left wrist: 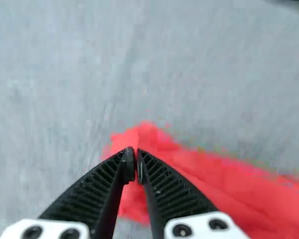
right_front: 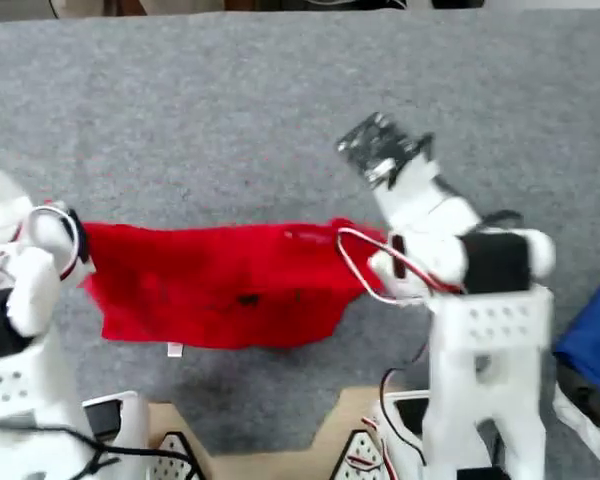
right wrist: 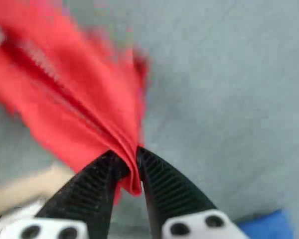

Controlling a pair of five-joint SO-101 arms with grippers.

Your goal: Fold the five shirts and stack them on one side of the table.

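Both clamp the red shirt (right_front: 220, 285) mid-frame: left hand (left wrist: 135, 167), right hand (right wrist: 133, 164). Folding looks underway; next, carry both ends over together.

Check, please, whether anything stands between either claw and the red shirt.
Nothing visible does. The left claw and the right claw are each shut on one end of the red shirt, which hangs spread between them above the grey table.

No text, number or sign can be read. A small white tag (right_front: 174, 349) sits at the lower edge of the red shirt (right_front: 220, 285), left of centre in the high view. Any print on it is too small to make out.
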